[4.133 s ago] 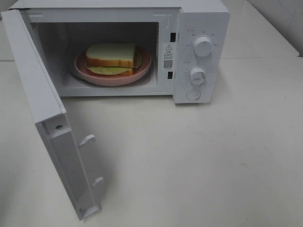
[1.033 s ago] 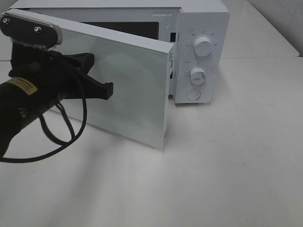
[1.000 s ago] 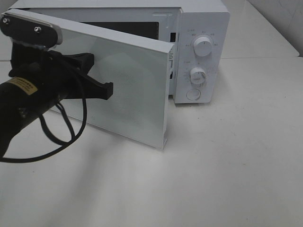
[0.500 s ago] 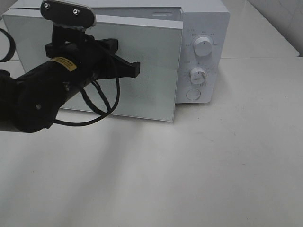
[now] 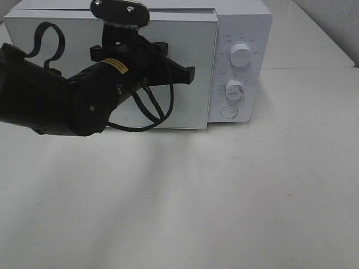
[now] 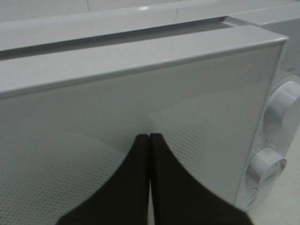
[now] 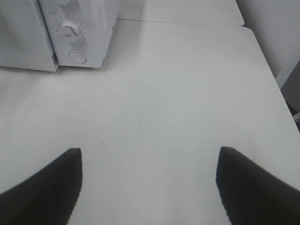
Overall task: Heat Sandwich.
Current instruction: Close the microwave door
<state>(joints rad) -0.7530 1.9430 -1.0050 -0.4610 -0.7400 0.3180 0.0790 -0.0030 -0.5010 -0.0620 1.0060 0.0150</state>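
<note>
My pinched-shut left claw (image 5: 188,74) has pushed the microwave door (image 5: 193,39) nearly closed, hiding the sandwich; my right claw (image 7: 149,152) gapes wide.

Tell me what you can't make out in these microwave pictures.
Sandwich: in no view; the microwave door blocks the inside.
Dial markings: too small in the high view.
Right pincer: outside the high view; wrist view's edge cuts off all but its tips.
Left pincer: whether it touches the door, unclear in the high view.

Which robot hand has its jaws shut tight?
The left gripper: its jaws are pressed together at the microwave door. The right gripper has its jaws wide apart above the table.
</note>
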